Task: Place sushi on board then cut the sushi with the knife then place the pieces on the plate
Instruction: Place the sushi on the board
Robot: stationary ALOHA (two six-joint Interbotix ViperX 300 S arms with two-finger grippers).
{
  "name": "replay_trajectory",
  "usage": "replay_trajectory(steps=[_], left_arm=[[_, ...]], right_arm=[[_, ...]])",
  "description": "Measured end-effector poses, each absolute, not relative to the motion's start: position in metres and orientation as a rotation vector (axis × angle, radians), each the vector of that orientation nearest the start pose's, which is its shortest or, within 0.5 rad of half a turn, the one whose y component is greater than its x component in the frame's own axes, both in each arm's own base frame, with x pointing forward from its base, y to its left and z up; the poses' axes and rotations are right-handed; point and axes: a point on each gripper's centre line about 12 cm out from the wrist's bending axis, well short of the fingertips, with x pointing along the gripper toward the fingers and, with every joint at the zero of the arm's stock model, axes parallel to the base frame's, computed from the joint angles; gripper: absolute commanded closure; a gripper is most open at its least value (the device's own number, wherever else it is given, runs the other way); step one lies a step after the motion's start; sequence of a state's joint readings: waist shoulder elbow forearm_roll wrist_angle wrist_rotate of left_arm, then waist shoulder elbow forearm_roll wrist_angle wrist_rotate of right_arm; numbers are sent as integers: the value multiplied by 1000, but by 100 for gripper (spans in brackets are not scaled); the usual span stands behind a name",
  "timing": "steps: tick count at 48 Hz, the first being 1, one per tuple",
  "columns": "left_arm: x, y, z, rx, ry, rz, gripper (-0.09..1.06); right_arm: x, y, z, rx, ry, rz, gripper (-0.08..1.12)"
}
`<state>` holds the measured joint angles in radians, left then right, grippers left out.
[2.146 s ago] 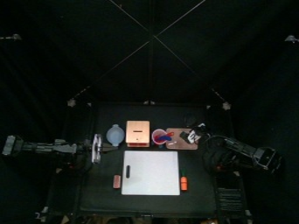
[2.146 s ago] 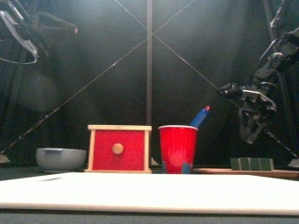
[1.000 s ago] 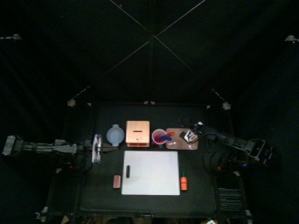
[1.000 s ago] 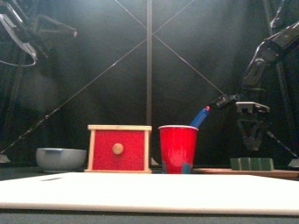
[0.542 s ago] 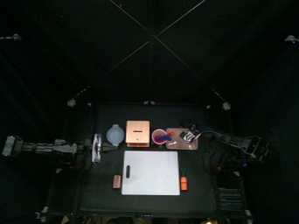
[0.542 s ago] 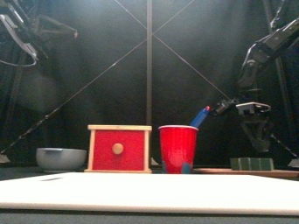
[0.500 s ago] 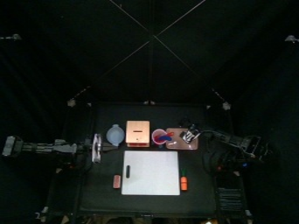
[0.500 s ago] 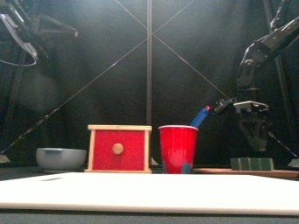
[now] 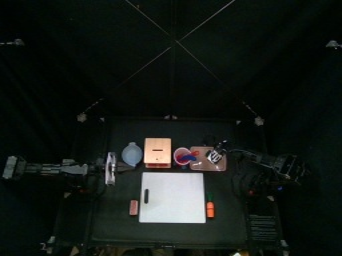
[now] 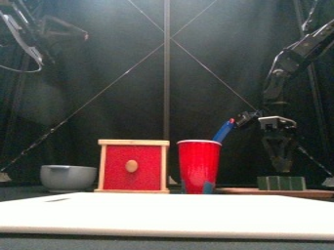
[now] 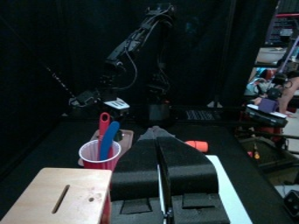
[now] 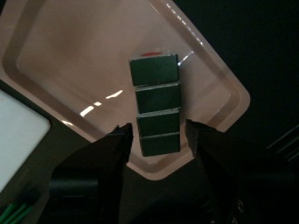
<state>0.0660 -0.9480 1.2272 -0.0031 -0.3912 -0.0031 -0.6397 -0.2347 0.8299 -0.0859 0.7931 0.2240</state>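
Observation:
A sushi roll (image 12: 156, 109) of dark green blocks lies on the pink tray (image 12: 70, 61) at the table's back right. In the front view the sushi roll (image 10: 280, 183) shows low on the right. My right gripper (image 12: 158, 150) hangs just above it, open, with the roll's near end between the jaws. A red cup (image 10: 198, 166) left of the tray holds a blue knife (image 10: 226, 128) and a red knife (image 11: 103, 129). The white cutting board (image 9: 174, 197) lies bare at the front centre. My left gripper (image 11: 160, 136) rests shut at the table's left side.
A wooden box (image 10: 135, 166) with a red drawer front stands left of the cup, and a blue-grey bowl (image 10: 68, 176) stands further left. One pink toy (image 9: 134, 207) lies by the board's left edge, an orange toy (image 9: 210, 209) by its right edge.
The right arm has come down a little over the tray, until its gripper hangs just above the sushi. The left arm has not moved.

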Motion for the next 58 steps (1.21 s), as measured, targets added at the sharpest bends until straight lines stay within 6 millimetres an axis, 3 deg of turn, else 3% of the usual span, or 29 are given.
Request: replay_trajectory(steps=[38,45,55,58], left_arm=[[196,16,281,-28,-115,85,90],[196,16,281,-34,-113,87,90],[196,17,281,-38,-115,90,90],[196,17,281,-38,-115,90,90]], right_arm=[[200,-167,117,481,1258,-702,19],[200,-167,118,469,1258,-701,26],[200,-167,118,465,1261,-701,51],[201,-167,119,466,1257,-701,52]])
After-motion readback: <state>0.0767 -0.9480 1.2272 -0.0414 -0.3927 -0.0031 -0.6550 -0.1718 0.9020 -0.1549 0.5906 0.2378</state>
